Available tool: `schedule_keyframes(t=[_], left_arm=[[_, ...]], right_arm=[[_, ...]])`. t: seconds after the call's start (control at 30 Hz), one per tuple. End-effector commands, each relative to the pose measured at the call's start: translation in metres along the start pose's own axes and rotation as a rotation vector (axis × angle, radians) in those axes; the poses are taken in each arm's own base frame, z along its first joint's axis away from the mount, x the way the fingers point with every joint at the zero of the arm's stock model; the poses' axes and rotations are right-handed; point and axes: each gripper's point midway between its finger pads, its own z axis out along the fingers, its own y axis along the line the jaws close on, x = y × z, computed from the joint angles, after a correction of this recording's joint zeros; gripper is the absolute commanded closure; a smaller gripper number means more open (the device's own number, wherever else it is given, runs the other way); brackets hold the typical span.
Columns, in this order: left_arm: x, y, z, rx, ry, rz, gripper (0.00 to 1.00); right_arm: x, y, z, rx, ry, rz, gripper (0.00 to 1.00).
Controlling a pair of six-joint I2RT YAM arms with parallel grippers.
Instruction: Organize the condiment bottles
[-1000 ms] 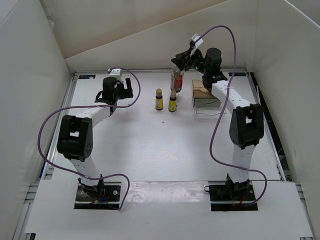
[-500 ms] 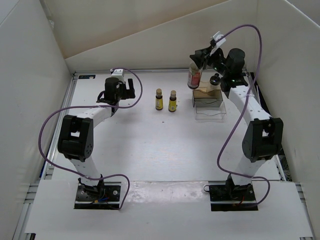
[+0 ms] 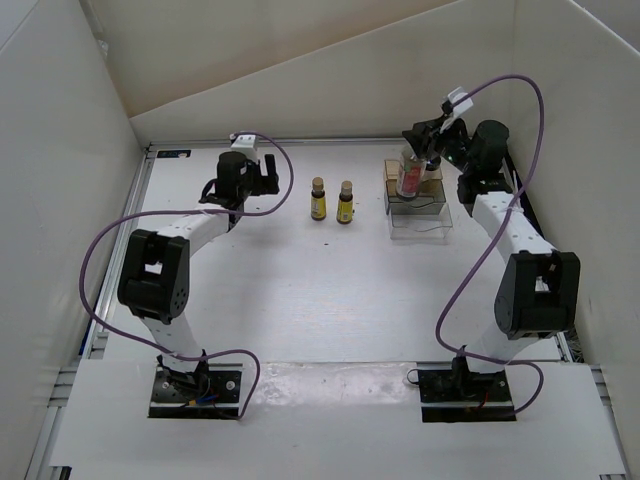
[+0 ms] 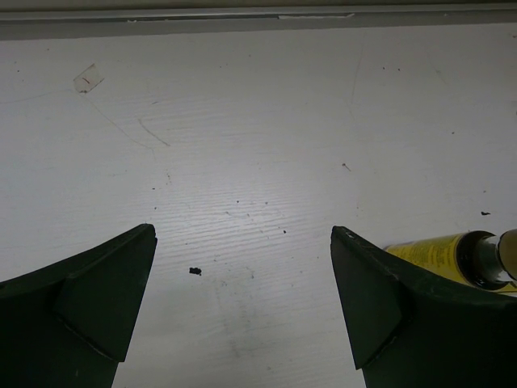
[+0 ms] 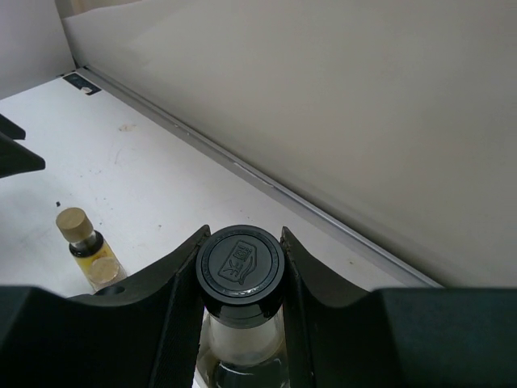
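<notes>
A red label shows on the tall bottle point(image 3: 409, 180), which hangs from the right gripper point(image 5: 241, 242) over the clear tray point(image 3: 420, 224) at 1 o'clock on the table point(image 3: 300, 290). The jaws pinch its neck just under the black cap point(image 5: 241, 271), so the heavy body can swing or slide down through that narrow hold. Whether its base is already inside the tray walls is hard to judge from above. If it is not, a descent could catch the rim and shove or tip the light tray, and a release from too high would topple the bottle. The left gripper point(image 4: 242, 238), at 11 o'clock, has its jaws spread and holds nothing. A careless sweep towards 12 o'clock could knock the 2 yellow-labelled bottles point(image 3: 318, 200) point(image 3: 345, 203) standing there.
</notes>
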Motion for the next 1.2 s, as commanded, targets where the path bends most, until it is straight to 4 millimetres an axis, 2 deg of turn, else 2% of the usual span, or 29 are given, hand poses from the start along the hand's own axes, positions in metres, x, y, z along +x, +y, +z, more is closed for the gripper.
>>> schedule_keyframes(t=[0.0, 0.2, 0.3, 0.33, 0.67, 1.17], left_arm=[[-0.022, -0.007, 0.001, 0.010, -0.043, 0.006, 0.00], [-0.022, -0.009, 0.007, 0.011, -0.037, 0.015, 0.00], [-0.021, -0.009, 0.011, 0.009, -0.030, 0.018, 0.00], [-0.020, -0.011, 0.012, 0.012, -0.028, 0.020, 0.00], [-0.012, -0.013, 0.020, 0.013, -0.006, 0.031, 0.00], [-0.008, -0.014, 0.029, 0.015, 0.005, 0.031, 0.00]], right_arm=[[-0.093, -0.009, -0.015, 0.042, -0.244, -0.190, 1.00], [-0.081, -0.030, -0.018, 0.079, -0.248, -0.169, 1.00], [-0.078, -0.030, -0.017, 0.061, -0.258, -0.134, 1.00], [-0.073, -0.042, -0.024, 0.088, -0.251, -0.123, 1.00], [-0.044, -0.048, -0.026, 0.113, -0.219, -0.101, 1.00], [-0.028, -0.055, -0.024, 0.114, -0.197, -0.086, 1.00]])
